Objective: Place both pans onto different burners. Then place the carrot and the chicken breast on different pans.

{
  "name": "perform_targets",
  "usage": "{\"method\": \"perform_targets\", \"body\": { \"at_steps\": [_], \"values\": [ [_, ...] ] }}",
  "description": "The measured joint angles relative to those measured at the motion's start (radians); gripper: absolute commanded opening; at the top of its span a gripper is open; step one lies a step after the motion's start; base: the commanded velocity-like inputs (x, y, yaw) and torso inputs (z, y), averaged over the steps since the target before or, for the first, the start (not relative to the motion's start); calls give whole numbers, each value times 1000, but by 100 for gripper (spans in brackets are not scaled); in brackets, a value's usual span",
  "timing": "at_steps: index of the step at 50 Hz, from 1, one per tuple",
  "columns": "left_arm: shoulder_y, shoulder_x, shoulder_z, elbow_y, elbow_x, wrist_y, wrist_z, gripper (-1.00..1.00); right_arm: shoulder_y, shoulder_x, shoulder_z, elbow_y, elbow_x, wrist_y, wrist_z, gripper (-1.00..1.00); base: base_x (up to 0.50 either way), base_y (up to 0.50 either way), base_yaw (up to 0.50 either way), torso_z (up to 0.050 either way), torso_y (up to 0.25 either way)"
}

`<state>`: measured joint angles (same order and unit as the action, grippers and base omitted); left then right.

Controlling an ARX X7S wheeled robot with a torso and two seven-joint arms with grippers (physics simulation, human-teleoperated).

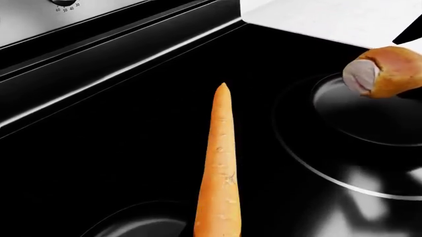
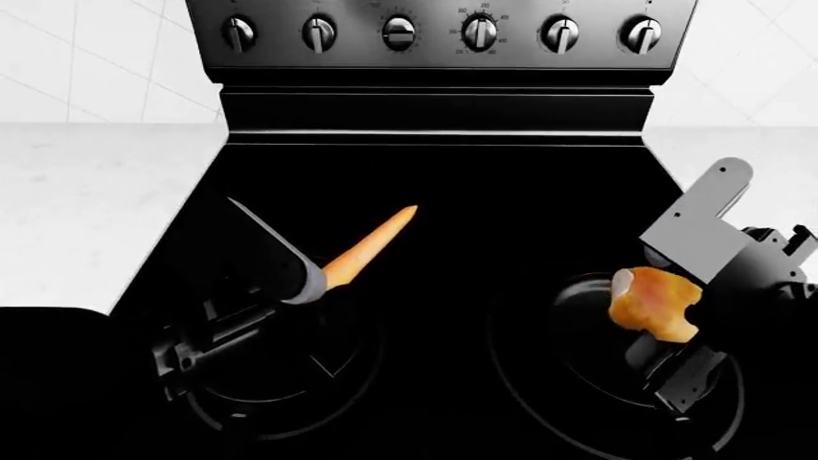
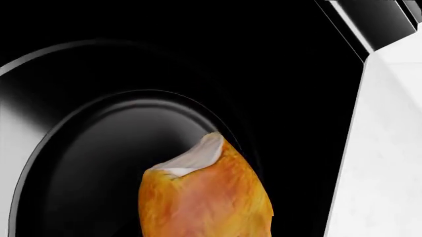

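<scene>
Nearest to the robot, two black pans sit on the black glass stove, one on the near left burner [image 2: 275,379] and one on the near right burner [image 2: 614,374]. The left pan [image 2: 256,393] is partly covered by the left gripper [image 2: 306,283], which is closed around the thick end of the carrot [image 2: 368,247]. The carrot is in the air above the far edge of this pan, and its thin tip points far and to the right, over the bare glass. The right gripper [image 2: 665,321] is closed on the chicken breast [image 2: 654,302] and holds it above the right pan [image 2: 601,345], with the pale end turned to the left. In the right wrist view the chicken hangs over the inside of that pan and does not touch it. Farther away is the back panel of the stove with a row of six knobs [image 2: 480,32], and the white counter [image 2: 90,201] lies at both sides.
</scene>
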<state>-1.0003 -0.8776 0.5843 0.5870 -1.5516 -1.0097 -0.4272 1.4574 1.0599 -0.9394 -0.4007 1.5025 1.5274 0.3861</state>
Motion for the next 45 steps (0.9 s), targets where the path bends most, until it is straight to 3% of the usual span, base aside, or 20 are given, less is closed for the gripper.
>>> {"method": "perform_targets", "body": {
  "at_steps": [14, 15, 33, 45],
  "values": [
    [0, 0, 4, -4, 5, 3, 6, -100, 25, 2, -57, -2, 25, -5, -4, -100, 0, 0, 0, 1, 0],
    [0, 0, 4, -3, 5, 3, 6, -100, 28, 3, -60, -3, 28, -6, -3, 100, 0, 0, 0, 0, 0],
    [8, -10, 0, 8, 0, 14, 6, -100, 81, 19, -97, -13, 94, -9, 57, 100, 0, 0, 0, 0, 1],
    [18, -28, -2, 21, -6, 18, 0, -100, 150, 65, -103, -64, 236, -29, 187, 100, 0, 0, 0, 0, 0]
  ]
}}
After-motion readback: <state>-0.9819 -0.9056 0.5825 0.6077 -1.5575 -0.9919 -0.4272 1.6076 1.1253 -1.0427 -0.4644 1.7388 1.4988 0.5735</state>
